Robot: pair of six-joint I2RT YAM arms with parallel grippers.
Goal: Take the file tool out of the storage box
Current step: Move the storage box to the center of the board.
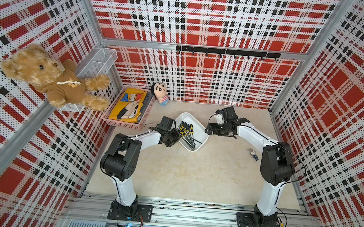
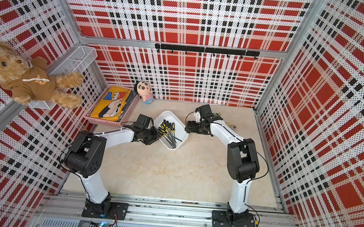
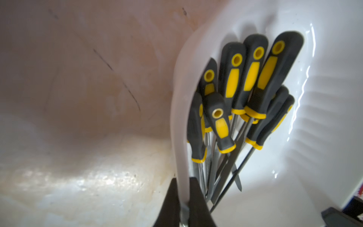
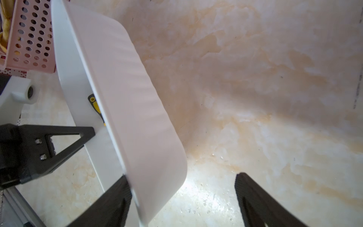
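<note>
One storage box (image 3: 177,118) rim sits pinched in the left pincer (image 3: 183,186).

A lab robot cell — silver aluminium frame (image 1: 137,43), red-plaid perforated wall panels (image 1: 207,13), grey slotted rail (image 1: 190,215) anchoring white-and-black arms (image 1: 125,187).

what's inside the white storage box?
A pile of files with black-and-yellow handles, shafts crossing, bunched against one wall of the storage box; the rest of its floor is bare. Anything beneath the pile is covered.
</note>
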